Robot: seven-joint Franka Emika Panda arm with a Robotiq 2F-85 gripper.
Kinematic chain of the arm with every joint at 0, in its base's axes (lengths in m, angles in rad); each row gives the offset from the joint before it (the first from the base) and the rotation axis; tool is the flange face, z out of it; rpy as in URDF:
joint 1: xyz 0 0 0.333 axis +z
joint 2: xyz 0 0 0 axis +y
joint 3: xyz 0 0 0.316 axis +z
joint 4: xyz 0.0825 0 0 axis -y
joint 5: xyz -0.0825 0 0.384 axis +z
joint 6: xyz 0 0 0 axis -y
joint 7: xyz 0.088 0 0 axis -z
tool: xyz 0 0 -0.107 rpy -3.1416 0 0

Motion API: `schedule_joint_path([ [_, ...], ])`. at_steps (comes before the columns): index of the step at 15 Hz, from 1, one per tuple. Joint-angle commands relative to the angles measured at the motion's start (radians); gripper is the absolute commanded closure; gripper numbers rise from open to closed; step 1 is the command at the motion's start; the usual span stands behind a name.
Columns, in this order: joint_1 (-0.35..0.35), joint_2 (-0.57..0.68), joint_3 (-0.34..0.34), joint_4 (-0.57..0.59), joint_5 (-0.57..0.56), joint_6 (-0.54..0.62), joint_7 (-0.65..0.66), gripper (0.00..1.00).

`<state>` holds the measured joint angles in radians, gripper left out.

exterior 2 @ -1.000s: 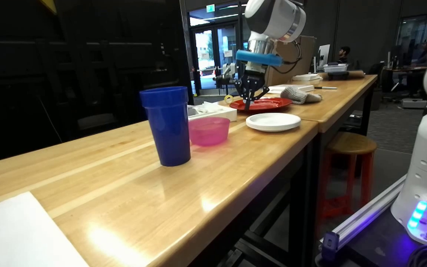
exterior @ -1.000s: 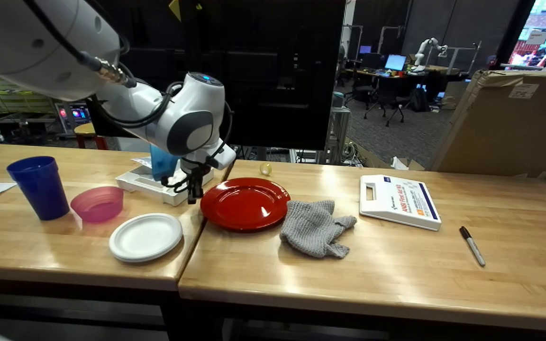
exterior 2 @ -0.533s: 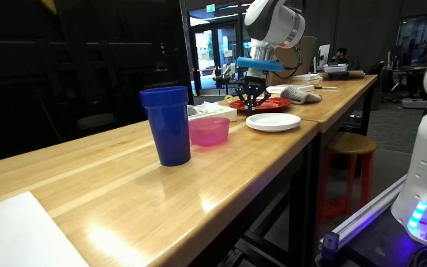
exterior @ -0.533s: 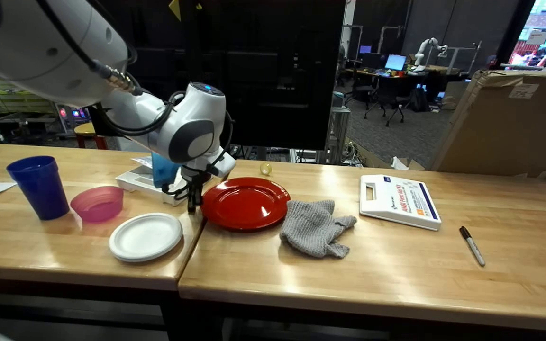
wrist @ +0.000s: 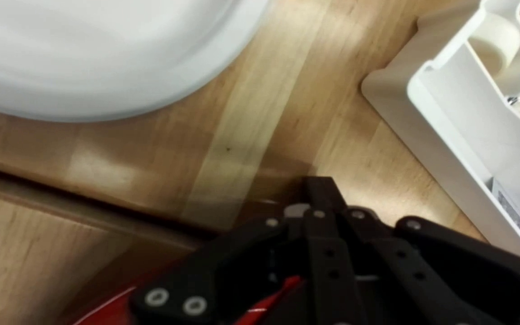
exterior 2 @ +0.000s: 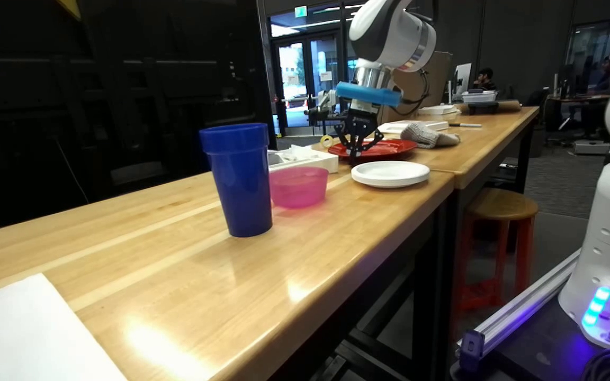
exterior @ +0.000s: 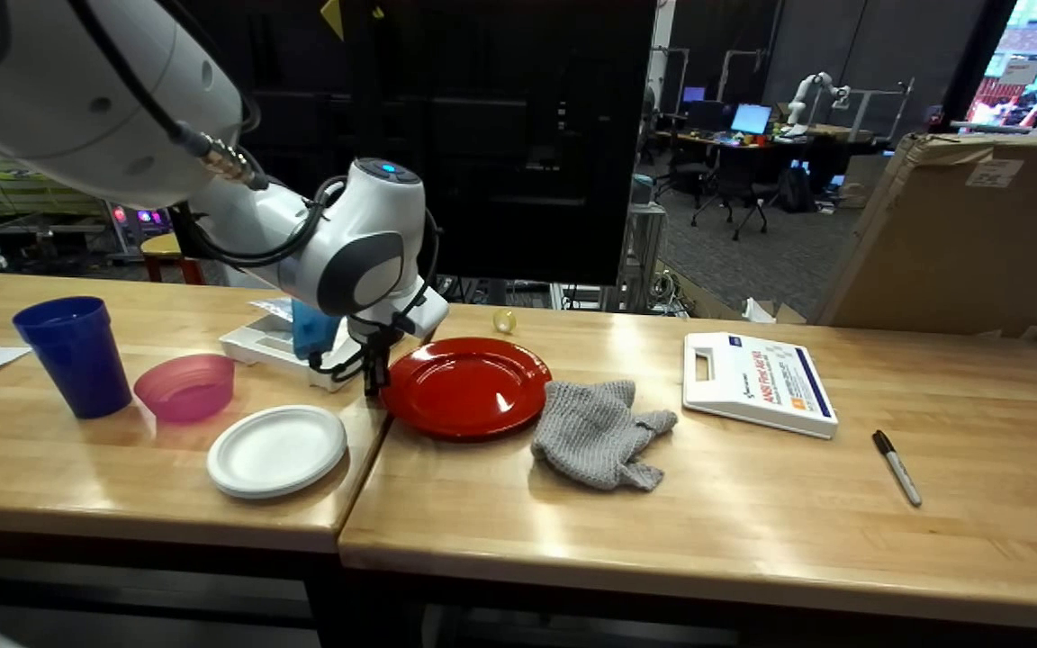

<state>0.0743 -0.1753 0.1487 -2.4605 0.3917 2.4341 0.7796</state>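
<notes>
Your gripper (exterior: pixel 372 389), pinched fully narrow, points down at the wooden table (exterior: pixel 734 504); the red plate (exterior: pixel 467 389) lies just beside its tip, a white tray (wrist: pixel 415 117) near the opposite side

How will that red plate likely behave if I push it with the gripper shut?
The red plate looks stiff, judging by its even, round rim. Its glossy face suggests it may be slippery. Lying flat and wide, it would probably slide rather than tip, perhaps bunching the gray knitted cloth at its edge if pushed that way.
</notes>
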Motion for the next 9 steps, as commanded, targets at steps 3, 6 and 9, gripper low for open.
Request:
schedule_joint_path([
  [3,0.005,-0.006,0.021,-0.022,-0.065,0.060,0.076,1.00],
  [6,0.004,-0.008,0.026,-0.027,-0.092,0.070,0.106,1.00],
  [9,0.003,-0.010,0.028,-0.029,-0.106,0.079,0.126,1.00],
])
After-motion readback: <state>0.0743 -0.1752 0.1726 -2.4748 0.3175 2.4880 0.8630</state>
